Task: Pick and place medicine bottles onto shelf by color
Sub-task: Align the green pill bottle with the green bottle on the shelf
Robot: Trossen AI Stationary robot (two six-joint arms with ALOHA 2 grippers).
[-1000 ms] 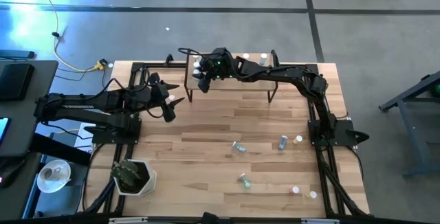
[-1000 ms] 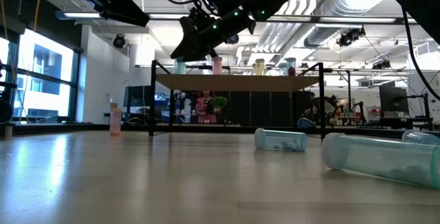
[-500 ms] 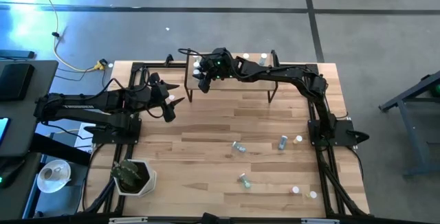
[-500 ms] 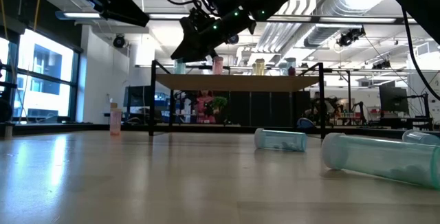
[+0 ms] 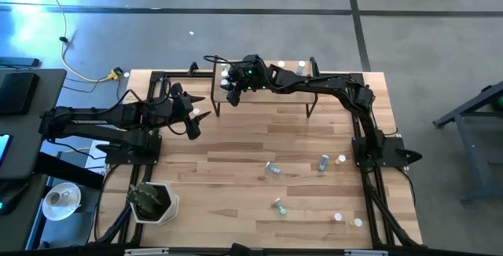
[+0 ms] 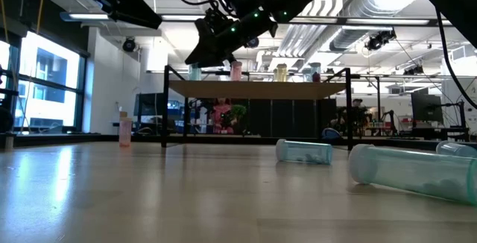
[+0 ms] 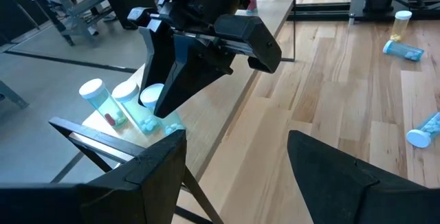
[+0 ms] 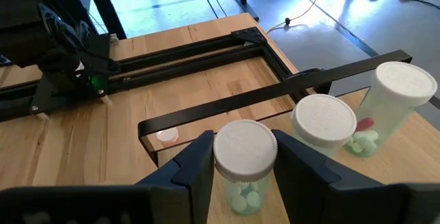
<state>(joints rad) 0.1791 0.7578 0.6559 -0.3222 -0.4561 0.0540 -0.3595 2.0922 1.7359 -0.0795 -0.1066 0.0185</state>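
The shelf [image 5: 271, 88] stands at the table's far edge, a light-wood board on black legs [image 6: 253, 89]. Several white-capped bottles stand on it. My right gripper [image 5: 233, 85] hangs over the shelf's left end, shut on a teal bottle of green pills [image 8: 245, 157]. Two more teal bottles [image 8: 323, 122] [image 8: 401, 95] stand in a row beside it. Pink [image 6: 235, 70] and yellowish [image 6: 281, 72] bottles stand further along the shelf. My left gripper [image 5: 194, 119] is open and empty, above the table to the left of the shelf. My right gripper pinches the teal bottle at its white cap [image 8: 245, 148], one finger on each side. The fingers [image 7: 172, 86] slant down onto it from above and from the table's right. The bottle is upright, and its bottom seems to stand on the shelf board [image 7: 167, 126].
Several bottles lie loose on the near right of the table [image 5: 273, 167] [image 5: 323, 162] [image 5: 278, 205] [image 5: 357, 223]. Two large teal ones lie close in the low view [image 6: 304, 151] [image 6: 414, 170]. A pink bottle [image 6: 124, 130] stands left of the shelf. A potted plant [image 5: 153, 201] is near left.
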